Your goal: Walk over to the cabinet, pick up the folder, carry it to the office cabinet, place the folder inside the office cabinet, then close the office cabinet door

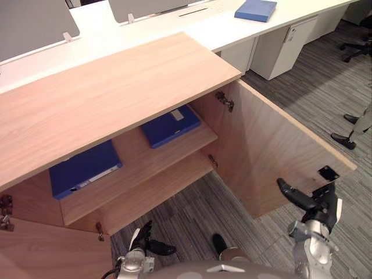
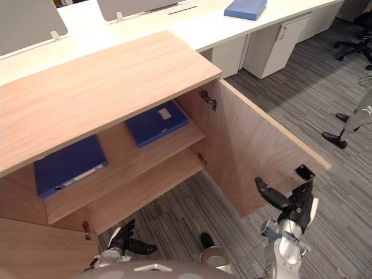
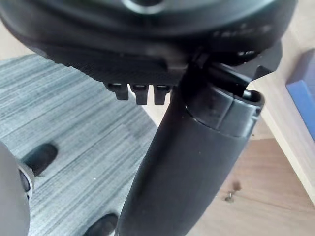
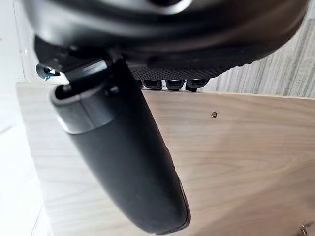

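Folder [image 1: 170,125] lies on the cabinet's upper shelf [image 1: 132,149]. My right hand [image 1: 311,203], fingers straight and empty, is at the near edge of the open door [image 1: 273,151]; I'd press its inner face, swinging it right.

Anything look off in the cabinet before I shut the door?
Nothing damaged or spilled. The left folder and right folder lie flat and square on the shelf, inside its front edge. The right door stands open.

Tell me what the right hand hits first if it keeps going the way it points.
The open cabinet door: the right hand points at its wooden face near the free edge, apparently very close; depth is unclear.
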`<state>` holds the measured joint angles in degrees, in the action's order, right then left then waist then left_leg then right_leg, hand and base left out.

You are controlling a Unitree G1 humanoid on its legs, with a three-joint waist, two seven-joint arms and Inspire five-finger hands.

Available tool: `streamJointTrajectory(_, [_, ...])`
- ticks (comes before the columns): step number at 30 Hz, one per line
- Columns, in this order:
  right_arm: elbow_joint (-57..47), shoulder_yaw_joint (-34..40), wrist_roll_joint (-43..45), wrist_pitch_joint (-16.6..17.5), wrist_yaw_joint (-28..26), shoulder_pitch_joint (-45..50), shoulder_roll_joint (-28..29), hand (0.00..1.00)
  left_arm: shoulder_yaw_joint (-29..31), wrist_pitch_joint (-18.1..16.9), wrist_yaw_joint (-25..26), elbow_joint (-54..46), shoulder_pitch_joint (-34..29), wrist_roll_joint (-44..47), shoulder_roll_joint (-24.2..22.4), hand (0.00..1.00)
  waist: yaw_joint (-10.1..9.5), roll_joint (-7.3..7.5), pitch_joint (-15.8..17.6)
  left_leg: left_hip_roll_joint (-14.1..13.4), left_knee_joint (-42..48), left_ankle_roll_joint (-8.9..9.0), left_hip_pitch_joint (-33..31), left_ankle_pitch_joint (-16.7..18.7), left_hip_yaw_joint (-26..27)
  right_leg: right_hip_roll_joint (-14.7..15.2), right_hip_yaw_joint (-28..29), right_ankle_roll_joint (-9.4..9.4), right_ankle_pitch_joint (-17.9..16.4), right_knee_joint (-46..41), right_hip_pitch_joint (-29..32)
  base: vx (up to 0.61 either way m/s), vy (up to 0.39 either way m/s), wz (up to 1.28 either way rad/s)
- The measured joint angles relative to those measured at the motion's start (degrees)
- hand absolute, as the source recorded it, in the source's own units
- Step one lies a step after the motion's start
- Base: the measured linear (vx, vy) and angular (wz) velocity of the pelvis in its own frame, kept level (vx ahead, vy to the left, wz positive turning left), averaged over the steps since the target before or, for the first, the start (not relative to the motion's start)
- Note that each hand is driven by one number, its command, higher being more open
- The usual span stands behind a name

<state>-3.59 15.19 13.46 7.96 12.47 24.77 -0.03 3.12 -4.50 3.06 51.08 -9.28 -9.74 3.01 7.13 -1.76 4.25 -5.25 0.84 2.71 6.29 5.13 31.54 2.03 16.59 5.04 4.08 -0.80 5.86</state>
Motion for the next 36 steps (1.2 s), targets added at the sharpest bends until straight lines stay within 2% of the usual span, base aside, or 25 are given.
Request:
streamJointTrajectory(12, [-9.55,-10.04,-1.79,-1.18,-3.84,13.28,0.25,1.0,-2.08,0.21,0.28,-0.04,-0.39,-2.1,-1.33,1.0,0.03,1.3,0.17,-0.84,1.53,0.52,-0.58,0.43,-0.3,-0.1,-0.3,-0.25,0.48,-0.32,0.0,-0.01,-0.021,0.0])
streamJointTrajectory(15, [-10.7,-13.36,0.2,-1.2,-5.22,16.44,0.07,1.0,-2.22,0.24,0.3,0.07,-0.22,-2.17,-0.75,1.0,0.03,2.64,-0.11,-0.88,1.53,0.6,-0.73,0.3,-0.78,-0.07,-0.63,-0.26,0.53,-0.33,-0.06,0.02,-0.014,0.06])
streamJointTrajectory(18, [-10.83,-17.06,0.97,-1.62,-6.44,18.63,-0.17,1.0,-3.2,0.41,0.21,1.19,0.8,-2.2,0.38,1.0,0.08,4.78,-0.35,-0.81,1.86,0.58,-1.19,0.25,-1.44,0.15,-1.03,-0.26,0.65,-0.3,-0.05,0.02,-0.01,0.09])
streamJointTrajectory(21, [-10.84,-19.66,2.52,-2.85,-8.25,19.03,-0.65,1.0,-4.53,0.97,0.08,2.8,1.65,-2.26,1.24,1.0,0.46,5.77,-0.78,-0.61,2.15,0.5,-1.41,0.26,-2.44,0.56,-1.88,-0.25,0.65,-0.26,-0.44,0.02,0.0,0.15])
streamJointTrajectory(24, [-11.49,-22.79,2.55,-3.25,-10.37,19.94,-2.19,1.0,-4.56,1.04,0.07,3.08,1.9,-2.27,1.83,1.0,0.46,6.15,-0.86,-0.43,2.25,0.49,-1.44,0.26,-3.6,0.87,-2.67,-0.24,0.61,-0.14,-0.98,0.01,-0.002,0.16])
streamJointTrajectory(30, [-12.0,-29.17,2.76,-5.94,-16.37,18.25,-8.15,1.0,-6.52,1.3,-0.69,6.56,4.08,-2.27,5.36,1.0,-0.45,7.56,-0.98,0.83,0.03,-0.16,-2.09,-1.64,-7.91,1.66,-5.8,-0.27,-0.25,-0.42,-1.46,-0.01,-0.017,0.3])
streamJointTrajectory(32, [-11.84,-31.84,2.9,-7.36,-18.62,14.16,-10.36,1.0,-6.66,1.3,-0.74,6.66,4.23,-2.24,6.1,1.0,-1.26,8.02,-0.98,1.54,-2.38,-0.47,-1.06,-3.36,-8.96,1.91,-6.98,-0.28,-0.37,-0.42,-1.76,0.02,-0.005,0.29])
streamJointTrajectory(34, [-11.85,-33.05,3.09,-7.36,-20.3,10.52,-10.62,1.0,-6.65,1.3,-0.74,6.65,4.28,-2.24,6.53,1.0,-2.39,8.29,-1.02,1.84,-3.93,-0.76,-0.55,-4.31,-9.34,2.01,-7.38,-0.33,-0.38,-0.4,-1.83,0.01,-0.001,0.14])
streamJointTrajectory(36, [-11.86,-33.31,3.17,-7.11,-21.1,6.92,-10.61,1.0,-6.64,1.3,-0.81,6.66,4.26,-2.23,7.0,1.0,-2.46,8.38,-1.02,2.31,-4.76,-0.81,-0.5,-4.75,-10.2,2.2,-8.35,-0.49,-0.52,-0.37,-1.97,0.01,0.011,0.2])
